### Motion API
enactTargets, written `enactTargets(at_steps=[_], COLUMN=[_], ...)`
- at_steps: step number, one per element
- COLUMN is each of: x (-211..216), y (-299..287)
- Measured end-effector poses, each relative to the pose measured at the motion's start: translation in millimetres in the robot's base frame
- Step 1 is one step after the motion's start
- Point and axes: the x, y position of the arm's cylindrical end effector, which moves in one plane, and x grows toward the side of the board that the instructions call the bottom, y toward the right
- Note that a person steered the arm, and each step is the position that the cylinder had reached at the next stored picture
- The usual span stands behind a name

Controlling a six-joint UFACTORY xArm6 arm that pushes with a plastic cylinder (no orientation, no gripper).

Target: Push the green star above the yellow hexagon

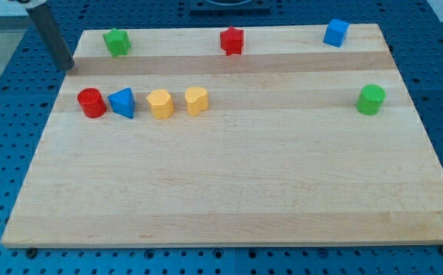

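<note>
My tip (68, 66) sits left of the green star (117, 42) — not touching. No end effector jaws here to tell about. The star is far from the yellow hexagon (160, 103) — the push is still to do.

Your green star (117, 42) sits flat near the board's top-left corner, close to the top edge. Yellow hexagon (160, 103) lies lower & to the view's right of it, in the row w/ other blocks, upright, well apart from star
</note>
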Motion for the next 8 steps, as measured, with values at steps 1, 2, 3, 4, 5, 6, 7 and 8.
enactTargets(at_steps=[1, 2, 3, 4, 5, 6, 7, 8], x=[-52, -81, -82, -78, -63, -38, -23, -16], y=[1, 27, 55, 71, 71, 71, 79, 95])
